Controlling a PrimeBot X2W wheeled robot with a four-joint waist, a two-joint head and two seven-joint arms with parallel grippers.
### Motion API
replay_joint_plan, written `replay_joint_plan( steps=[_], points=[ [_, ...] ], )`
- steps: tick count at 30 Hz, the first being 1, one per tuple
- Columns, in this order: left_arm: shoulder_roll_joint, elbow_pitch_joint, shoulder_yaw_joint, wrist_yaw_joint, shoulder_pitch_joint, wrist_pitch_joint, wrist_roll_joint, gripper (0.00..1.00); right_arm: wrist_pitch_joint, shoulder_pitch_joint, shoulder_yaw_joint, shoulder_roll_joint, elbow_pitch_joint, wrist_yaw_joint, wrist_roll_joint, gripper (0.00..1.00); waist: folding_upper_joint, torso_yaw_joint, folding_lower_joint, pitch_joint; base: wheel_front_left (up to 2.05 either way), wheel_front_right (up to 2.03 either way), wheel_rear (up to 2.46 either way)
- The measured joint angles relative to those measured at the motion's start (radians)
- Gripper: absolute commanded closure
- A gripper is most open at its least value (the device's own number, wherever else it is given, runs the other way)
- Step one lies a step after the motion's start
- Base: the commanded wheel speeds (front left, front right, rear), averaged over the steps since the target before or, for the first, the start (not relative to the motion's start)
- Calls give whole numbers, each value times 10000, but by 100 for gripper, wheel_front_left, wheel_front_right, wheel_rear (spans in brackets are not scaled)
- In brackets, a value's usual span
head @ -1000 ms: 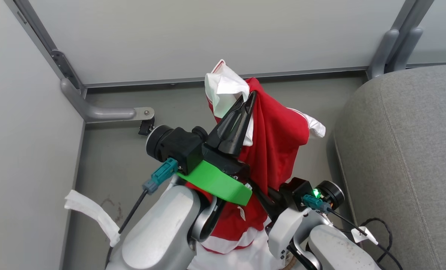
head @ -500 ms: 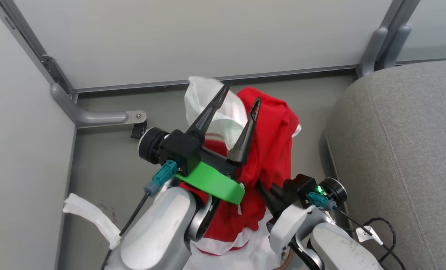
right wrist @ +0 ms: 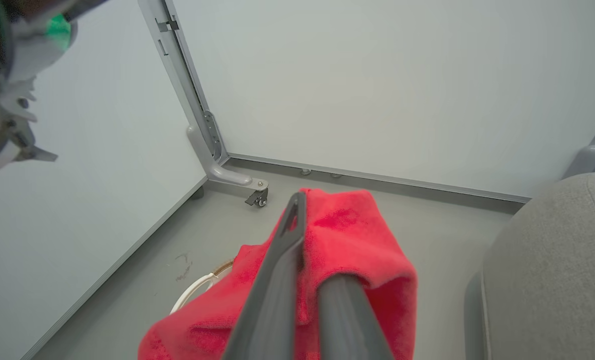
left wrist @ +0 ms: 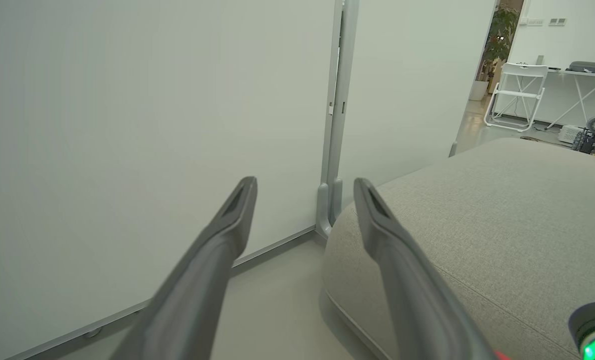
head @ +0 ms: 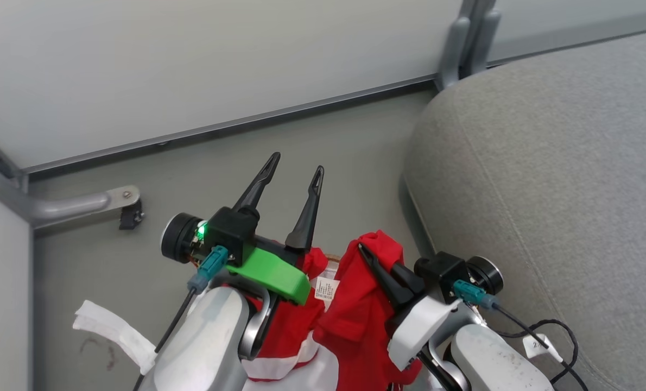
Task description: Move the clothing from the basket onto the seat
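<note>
The red clothing (head: 355, 309) hangs in a bunch between my two arms, its white trim low near the bottom edge. My right gripper (head: 365, 252) is shut on its top fold; in the right wrist view the clothing (right wrist: 357, 235) drapes over that gripper (right wrist: 300, 210). My left gripper (head: 296, 165) stands open and empty above the floor, apart from the cloth; it (left wrist: 305, 186) points at the wall beside the seat (left wrist: 477, 225). The grey seat (head: 545, 190) fills the right side. A piece of the basket rim (right wrist: 200, 285) shows below the cloth.
Pale partition walls (head: 192, 65) close the corner, with a bracket and small caster (head: 130, 214) on the floor at left. A white strip (head: 116, 331) is fixed to the cable of my left arm. A black cable (head: 551, 336) runs by my right arm.
My left gripper has opened and let go of the clothing, whose raised white-lined part has dropped. The cloth now hangs from the right gripper alone. The head camera has swung towards the seat.
</note>
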Motion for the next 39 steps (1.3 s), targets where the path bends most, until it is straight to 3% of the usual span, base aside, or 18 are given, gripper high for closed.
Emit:
replay_joint_plan(
  steps=[18,26,39],
  points=[
    [-8,357,1202,-481,697,2,982,0,0,558,-792,-4,-1252,0,184,100,0,-3379,1,212,0,0,0],
    [-15,579,1124,-548,681,2,1235,0,0,-497,-1737,-81,-2077,0,-771,100,0,-3963,1,596,0,0,0],
    [353,194,654,-562,-59,2,1574,0,-6,-5910,-3329,-2828,-2355,2,-1904,100,0,-3823,1,2164,0,0,0]
  ],
)
